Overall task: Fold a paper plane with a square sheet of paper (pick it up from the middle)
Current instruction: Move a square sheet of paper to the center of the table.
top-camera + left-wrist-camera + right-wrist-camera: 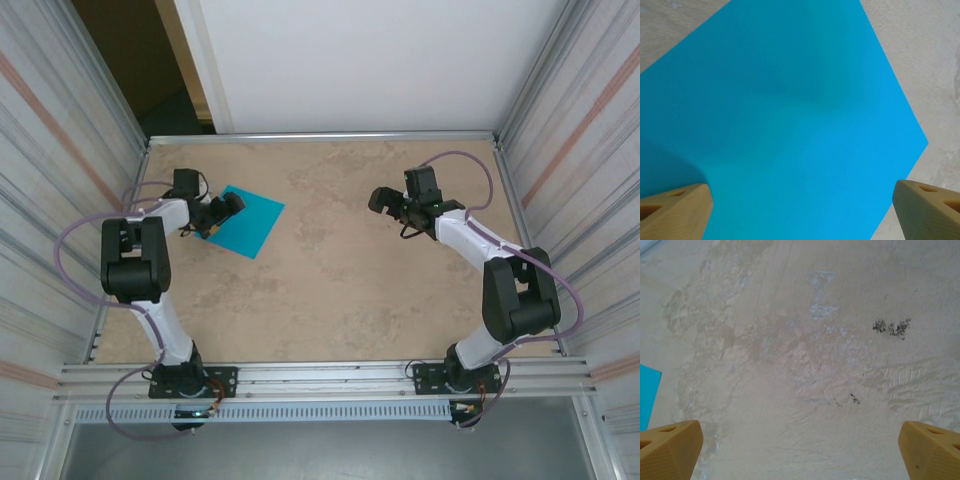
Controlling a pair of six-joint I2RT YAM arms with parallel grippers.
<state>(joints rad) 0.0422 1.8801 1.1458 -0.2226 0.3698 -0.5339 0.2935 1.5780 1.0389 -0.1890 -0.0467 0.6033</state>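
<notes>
While flat, paper (790, 125) beneath left jaws

Mottled beige table (330, 290) with dark specks (892, 327), flanked by ribbed metal walls (60, 130).

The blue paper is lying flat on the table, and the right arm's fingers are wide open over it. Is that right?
Almost. It is the left arm's fingers that are wide open over the square sheet of paper; the left wrist view shows it. The paper does lie flat on the table.

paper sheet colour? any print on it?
Plain teal-blue square sheet of paper, no markings; clearest in left wrist view.
</notes>
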